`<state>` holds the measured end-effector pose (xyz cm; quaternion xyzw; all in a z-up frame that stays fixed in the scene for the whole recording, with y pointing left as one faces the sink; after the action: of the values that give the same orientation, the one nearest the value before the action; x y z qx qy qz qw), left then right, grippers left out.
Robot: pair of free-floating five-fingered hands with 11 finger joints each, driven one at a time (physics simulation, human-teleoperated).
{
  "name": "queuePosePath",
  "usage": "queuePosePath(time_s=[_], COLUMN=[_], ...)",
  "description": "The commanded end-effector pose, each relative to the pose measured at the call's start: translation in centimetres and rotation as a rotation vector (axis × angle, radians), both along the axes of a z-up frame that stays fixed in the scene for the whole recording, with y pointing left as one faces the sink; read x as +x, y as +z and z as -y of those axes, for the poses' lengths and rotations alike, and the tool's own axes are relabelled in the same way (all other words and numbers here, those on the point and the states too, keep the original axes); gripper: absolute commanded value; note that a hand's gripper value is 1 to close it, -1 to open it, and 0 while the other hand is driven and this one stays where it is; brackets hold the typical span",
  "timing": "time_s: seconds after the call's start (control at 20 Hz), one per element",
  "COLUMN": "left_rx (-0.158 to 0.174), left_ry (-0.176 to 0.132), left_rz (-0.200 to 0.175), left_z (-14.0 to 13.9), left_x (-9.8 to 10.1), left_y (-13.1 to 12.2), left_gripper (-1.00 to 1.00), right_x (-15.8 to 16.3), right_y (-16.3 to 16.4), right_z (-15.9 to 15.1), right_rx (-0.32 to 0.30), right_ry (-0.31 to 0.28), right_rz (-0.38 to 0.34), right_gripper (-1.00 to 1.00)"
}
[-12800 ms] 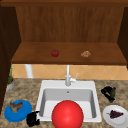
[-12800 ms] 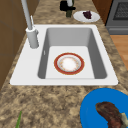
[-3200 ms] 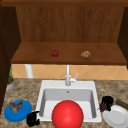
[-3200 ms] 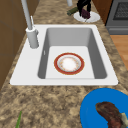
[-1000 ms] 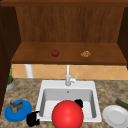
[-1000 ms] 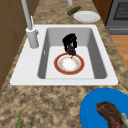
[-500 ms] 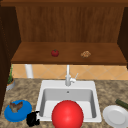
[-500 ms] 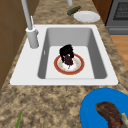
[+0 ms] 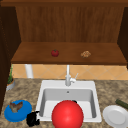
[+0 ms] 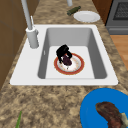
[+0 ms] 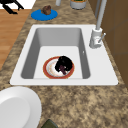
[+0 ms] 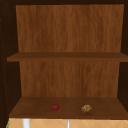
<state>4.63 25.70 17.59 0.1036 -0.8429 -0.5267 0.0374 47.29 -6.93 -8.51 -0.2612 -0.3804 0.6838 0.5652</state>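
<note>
My right hand [image 10: 63, 52] is down in the white sink [image 10: 100, 67], fingers open round a dark purple piece of food [image 10: 66, 60]. The food is on or just above a red-rimmed plate [image 10: 79, 65] on the sink floor; contact is unclear. The right side view shows that hand [image 11: 64, 64] over the same plate [image 11: 49, 69]. In the front view a big red round shape [image 9: 67, 115] covers the sink's front, with a bit of the right hand [image 9: 74, 101] behind it. My left hand [image 9: 32, 119] hovers by the blue plate [image 9: 22, 113], apparently with straight fingers [image 11: 10, 7].
The blue plate carries a brown piece of food [image 10: 110, 113]. A white plate [image 9: 115, 115] and a green vegetable [image 9: 122, 103] lie right of the sink. The tap [image 9: 68, 78] stands at the sink's back. On the shelf sit a red fruit [image 9: 55, 52] and a tan lump [image 9: 85, 54].
My right hand carried the dark food from the white plate into the sink and, over the last second, rose slightly from the red-rimmed plate. The left hand stayed put.
</note>
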Motion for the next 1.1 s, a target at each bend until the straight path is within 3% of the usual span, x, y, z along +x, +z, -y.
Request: queuePosePath(time_s=[0.0, 0.05, 0.2, 0.35, 0.6, 1.05], left_rx=[0.000, 0.000, 0.000, 0.000, 0.000, 0.000], left_ry=[0.000, 0.000, 0.000, 0.000, 0.000, 0.000], left_rz=[0.000, 0.000, 0.000, 0.000, 0.000, 0.000], left_z=[0.0, 0.0, 0.0, 0.0, 0.0, 0.0], left_x=[0.0, 0.0, 0.0, 0.0, 0.0, 0.0], left_y=[0.0, 0.0, 0.0, 0.0, 0.0, 0.0], left_gripper=[0.00, 0.00, 0.00, 0.00, 0.00, 0.00], right_x=[-1.2, -0.9, -0.9, -0.7, -0.7, -1.4], right_y=[-0.1, 0.3, 1.7, 3.1, 4.7, 7.6], right_z=[-0.6, -0.3, -0.4, 0.1, 1.2, 4.7], right_rx=[0.016, 0.014, -0.038, -0.010, 0.018, 0.055], right_ry=[-0.028, -0.030, -0.035, -0.040, -0.004, 0.002], right_rz=[0.028, -0.004, 0.026, 0.077, 0.103, 0.168], right_gripper=[-1.00, -1.00, -1.00, -1.00, -1.00, -1.00])
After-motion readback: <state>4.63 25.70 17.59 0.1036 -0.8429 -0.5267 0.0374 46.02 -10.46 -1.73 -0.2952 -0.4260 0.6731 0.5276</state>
